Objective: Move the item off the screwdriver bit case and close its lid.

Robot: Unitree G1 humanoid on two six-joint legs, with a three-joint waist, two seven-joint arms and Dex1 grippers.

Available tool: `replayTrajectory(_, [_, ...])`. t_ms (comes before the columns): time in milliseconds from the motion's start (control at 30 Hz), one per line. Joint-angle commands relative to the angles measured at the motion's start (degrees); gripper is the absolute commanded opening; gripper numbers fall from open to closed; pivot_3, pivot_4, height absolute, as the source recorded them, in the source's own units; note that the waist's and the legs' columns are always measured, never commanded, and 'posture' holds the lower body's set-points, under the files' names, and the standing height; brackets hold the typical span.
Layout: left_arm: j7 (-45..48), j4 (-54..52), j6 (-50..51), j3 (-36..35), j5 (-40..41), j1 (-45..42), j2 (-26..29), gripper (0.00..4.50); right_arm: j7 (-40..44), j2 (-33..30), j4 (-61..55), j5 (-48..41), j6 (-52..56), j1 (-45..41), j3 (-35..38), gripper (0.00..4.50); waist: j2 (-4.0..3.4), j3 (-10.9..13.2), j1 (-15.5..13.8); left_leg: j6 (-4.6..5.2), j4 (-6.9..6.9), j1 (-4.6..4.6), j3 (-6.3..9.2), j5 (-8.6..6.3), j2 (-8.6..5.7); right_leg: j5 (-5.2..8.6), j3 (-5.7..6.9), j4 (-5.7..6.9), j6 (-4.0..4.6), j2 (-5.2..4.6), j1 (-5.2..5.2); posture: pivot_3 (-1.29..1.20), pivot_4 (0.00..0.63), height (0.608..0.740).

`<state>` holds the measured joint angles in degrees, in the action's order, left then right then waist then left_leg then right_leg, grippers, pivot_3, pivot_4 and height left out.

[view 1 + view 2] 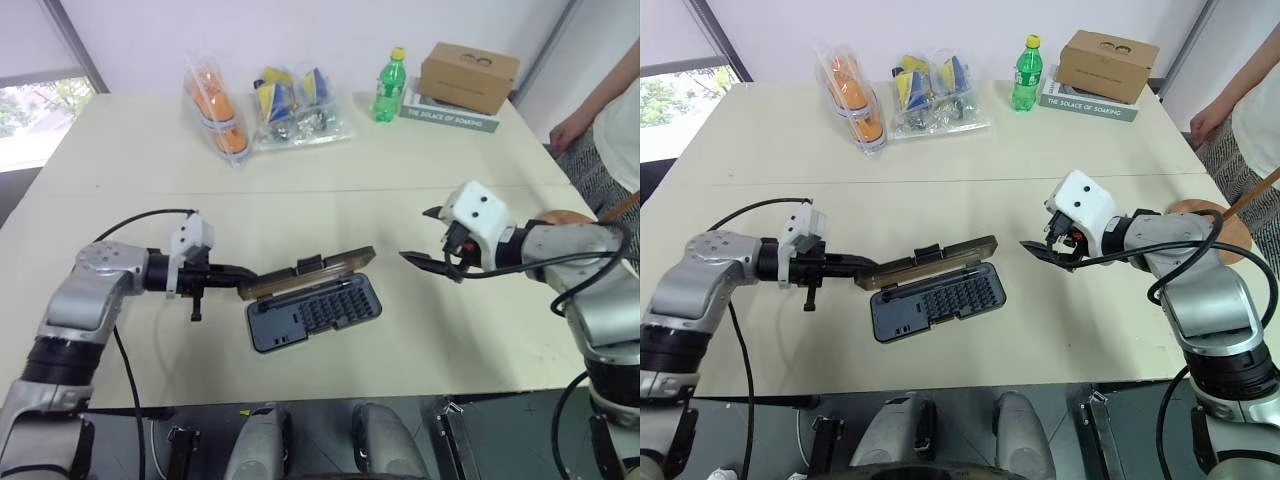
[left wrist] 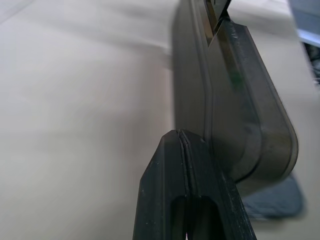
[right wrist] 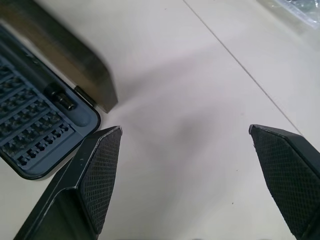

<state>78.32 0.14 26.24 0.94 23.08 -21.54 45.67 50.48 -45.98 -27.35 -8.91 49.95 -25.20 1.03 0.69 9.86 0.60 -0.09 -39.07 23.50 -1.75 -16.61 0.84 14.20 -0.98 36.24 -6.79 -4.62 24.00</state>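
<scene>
The case (image 1: 315, 312) is lying open on the pale worktop (image 1: 330, 210), its smoky-brown lid (image 1: 305, 275) half raised. The left fingers (image 1: 238, 276) are touching the lid's end, probably pinching it; they should be tipping it down gently. The right fingers (image 1: 425, 262) are spread wide, holding nothing. The wooden stand (image 1: 1200, 222) is resting well right of the case.

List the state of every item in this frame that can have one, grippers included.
screwdriver bit case: open, flat on the table, bits showing
lid: raised, not shut
wooden stand: off the case, at the table's right edge
left gripper: shut, its tips at the lid's end
right gripper: open, empty, above bare table
green bottle: upright, capped
cardboard box: closed, on a book
clear plastic packs: lying on the table
</scene>
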Motion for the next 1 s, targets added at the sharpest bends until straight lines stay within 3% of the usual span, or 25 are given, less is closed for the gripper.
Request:
replayTrajectory(33, [-1.39,-5.27,2.97,-2.39,3.27,0.54,0.88,0.00,-1.63,0.11,-1.46,-1.45,-0.56,0.04,1.51,4.24,0.00,0.00,-0.01,0.00,0.00,0.00,0.00,0.00,0.00,0.01,0.00,0.00,0.01,0.00,0.00,0.00,0.150,0.740])
replayTrajectory(267, [-2.01,-11.35,7.25,-2.27,6.66,3.00,2.63,0.00,-3.41,-0.64,-2.29,-3.83,0.32,1.42,2.09,4.24,0.00,0.00,0.15,0.00,0.00,0.00,0.00,0.00,-0.02,0.00,0.00,0.00,0.00,0.05,0.00,0.00,0.150,0.740])
replayTrajectory(467, [-5.48,-0.61,5.47,-1.54,4.43,-7.01,-0.72,0.00,-3.60,2.16,-6.07,-12.86,7.77,-1.71,5.49,4.24,0.01,0.00,-0.08,0.00,-0.03,-0.01,0.03,0.00,-0.10,0.00,0.03,0.01,0.00,0.08,-0.02,0.00,0.150,0.740])
replayTrajectory(567, [-5.13,6.24,2.63,0.03,2.23,-13.48,-2.81,0.00,-2.02,3.33,-7.98,-20.47,12.99,-4.30,7.74,2.96,0.03,0.01,-0.03,0.01,-0.06,-0.01,0.05,0.00,-0.13,-0.01,0.03,0.00,-0.03,0.08,-0.06,0.00,0.150,0.740])
replayTrajectory(667, [-4.21,13.16,-1.20,2.13,-0.59,-18.64,-5.01,0.00,-0.66,2.24,-8.89,-25.05,15.89,-5.28,7.14,1.41,0.03,0.01,-0.01,0.03,-0.06,0.00,0.04,-0.01,-0.15,-0.01,0.04,-0.02,-0.03,0.08,-0.07,0.00,0.150,0.740])
replayTrajectory(733, [-3.13,19.97,-4.77,3.97,-3.06,-22.72,-7.25,0.00,0.84,0.96,-9.48,-27.76,17.32,-4.96,5.48,0.14,0.04,0.01,-0.12,0.04,-0.06,0.00,0.04,-0.02,-0.17,-0.01,0.04,-0.02,-0.03,0.08,-0.08,0.00,0.150,0.740])
replayTrajectory(900, [0.44,34.30,-14.27,8.45,-9.29,-29.28,-11.81,0.00,2.27,-0.29,-10.09,-32.95,20.48,-2.40,1.75,0.05,0.06,0.01,-0.02,0.05,-0.06,0.00,0.04,-0.02,-0.19,-0.01,0.04,-0.04,-0.03,0.08,-0.08,0.00,0.150,0.740])
replayTrajectory(1000, [3.55,41.89,-21.19,12.22,-13.75,-31.94,-14.91,0.00,-4.05,4.63,-8.88,-34.81,29.50,-2.37,-2.10,0.05,0.09,0.01,0.17,0.06,-0.06,0.00,0.02,-0.03,-0.19,-0.01,0.02,-0.02,-0.03,0.10,-0.07,0.00,0.150,0.740])
